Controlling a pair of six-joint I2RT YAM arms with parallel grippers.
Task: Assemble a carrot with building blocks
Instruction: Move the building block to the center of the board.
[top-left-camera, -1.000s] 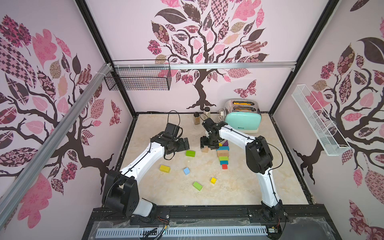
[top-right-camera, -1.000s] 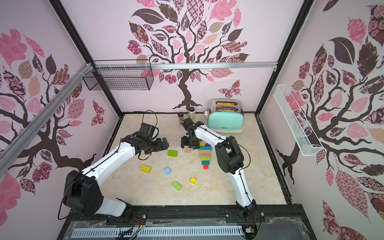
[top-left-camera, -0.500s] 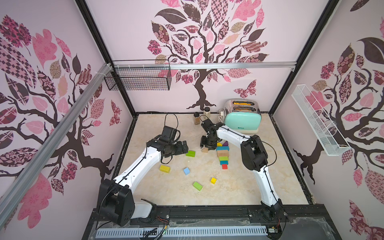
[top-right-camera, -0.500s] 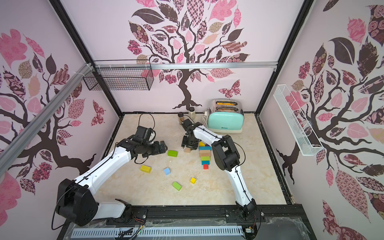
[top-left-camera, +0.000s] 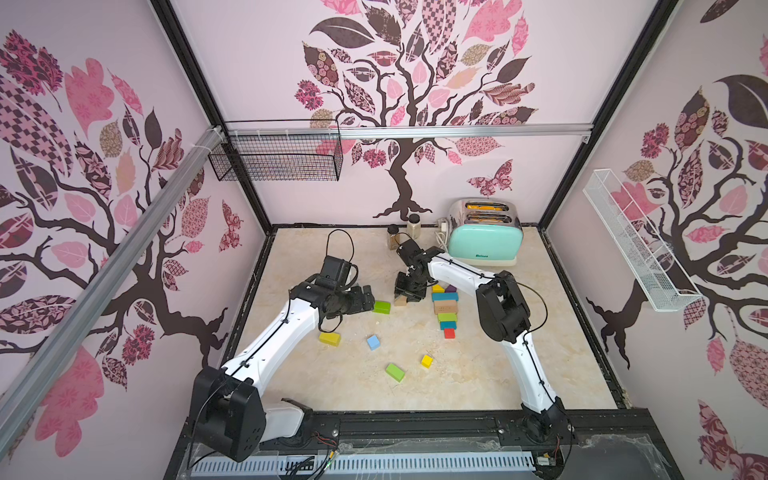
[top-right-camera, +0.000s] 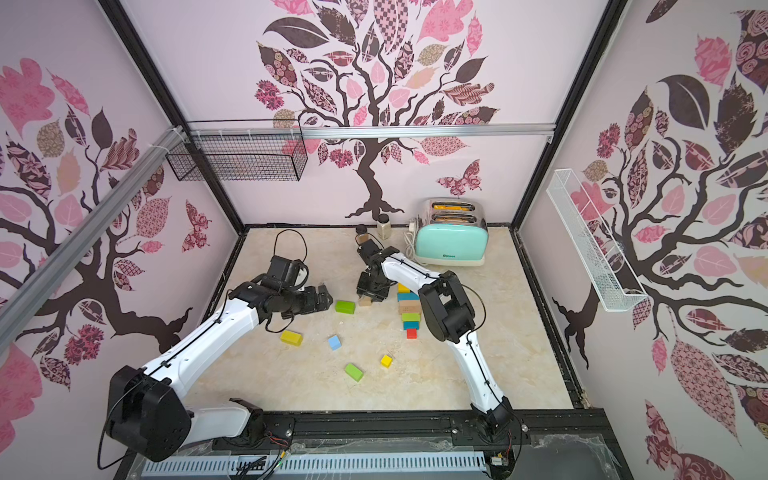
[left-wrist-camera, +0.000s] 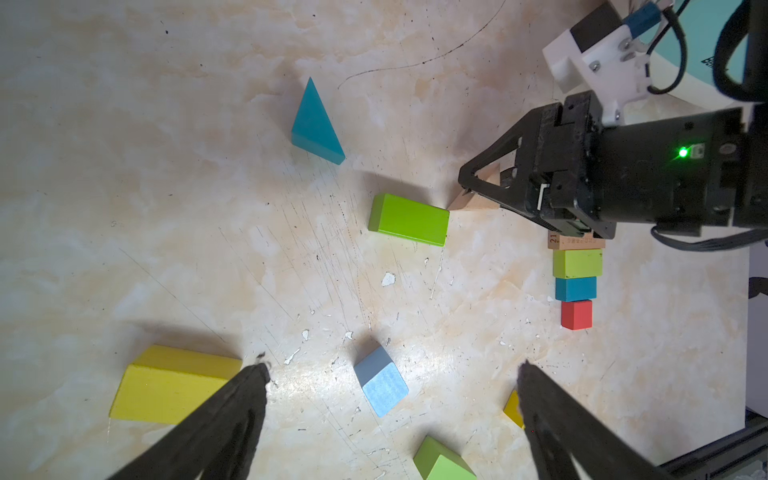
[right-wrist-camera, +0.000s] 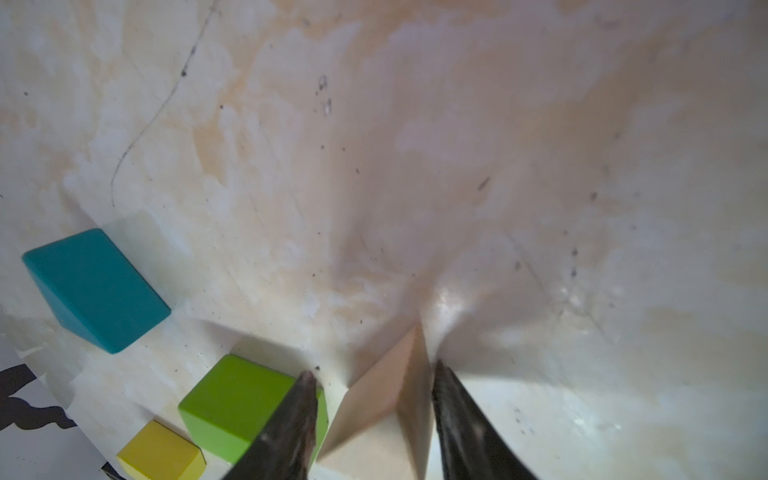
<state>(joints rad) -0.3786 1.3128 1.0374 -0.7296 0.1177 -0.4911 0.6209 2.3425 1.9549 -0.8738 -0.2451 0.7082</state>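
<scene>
Marbled and scuffed, the surface (top-left-camera: 478, 374) is enclosed by walls papered with pink trees. The right hand (right-wrist-camera: 372, 370) is poised low over a wood wedge (right-wrist-camera: 386, 409). The wedge is flanked by the two partly closed fingers, but whether it is actually pinched cannot be told. It is seen resting on the surface, just beside a green brick (left-wrist-camera: 409, 219) and near the far end of a row of blocks (top-left-camera: 445, 309). That row is laid touching in a line and narrows to a red cube (top-left-camera: 449, 333). The left hand (left-wrist-camera: 392, 369) is held spread wide above the surface, with nothing between its fingers, close to the green brick on the side away from the row. A teal wedge (left-wrist-camera: 316, 124) is seen lying apart from the green brick. Nearer the arm bases, a yellow brick (top-left-camera: 329, 338), blue cube (top-left-camera: 373, 342), yellow cube (top-left-camera: 427, 360) and second green brick (top-left-camera: 395, 372) are scattered well apart. A toaster (top-left-camera: 484, 243) and two jars (top-left-camera: 392, 237) are stood by the back wall.
</scene>
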